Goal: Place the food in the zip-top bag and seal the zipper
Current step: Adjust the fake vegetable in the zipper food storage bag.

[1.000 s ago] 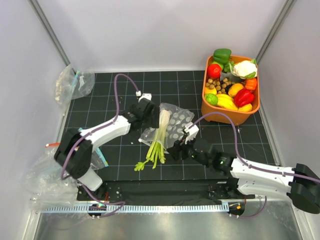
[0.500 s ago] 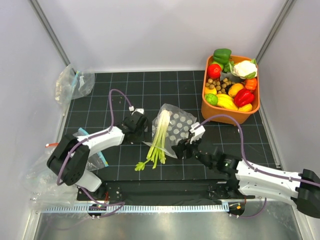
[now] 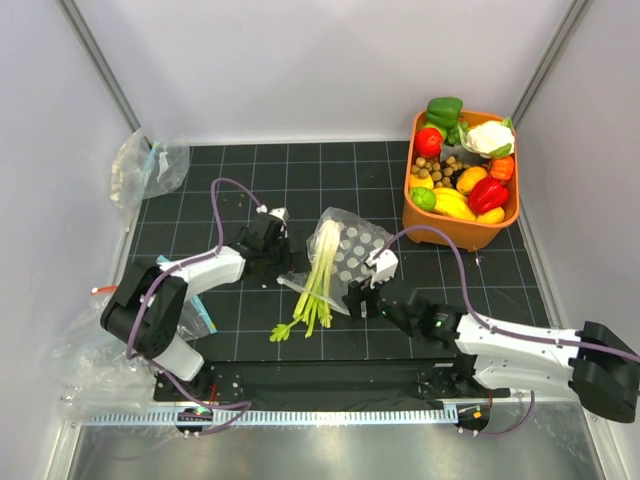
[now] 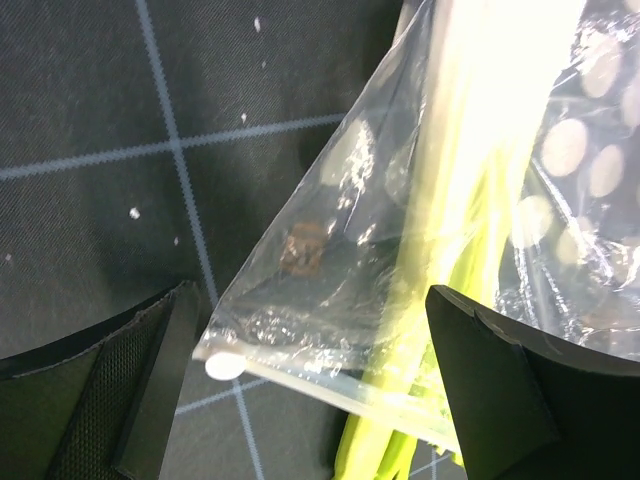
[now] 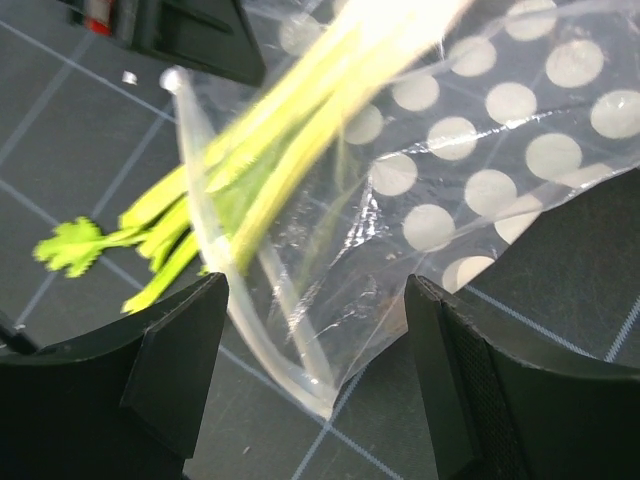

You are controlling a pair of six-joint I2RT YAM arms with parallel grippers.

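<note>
Coming down toward the table, the left gripper [image 3: 278,250] now sits just beside the dotted zip-top bag [image 3: 355,245] rather than over it, while the right gripper [image 3: 356,294] has edged in at the bag's lower right corner. Both have their fingers spread wide and hold nothing; each wrist view shows a bag corner lying untouched between them. The bag lies mid-frame in the top view, with the celery stalk [image 3: 320,262] pale end inside and its leafy end poking out past the mouth toward lower left. A red tomato [image 3: 428,141] and a red pepper [image 3: 487,194] sit in the orange basket [image 3: 411,205] at upper right. The film looks light, limp and slippery and likely crumples under a push, so the firmer zipper [image 4: 300,380] near a corner seems the best place to pinch
</note>
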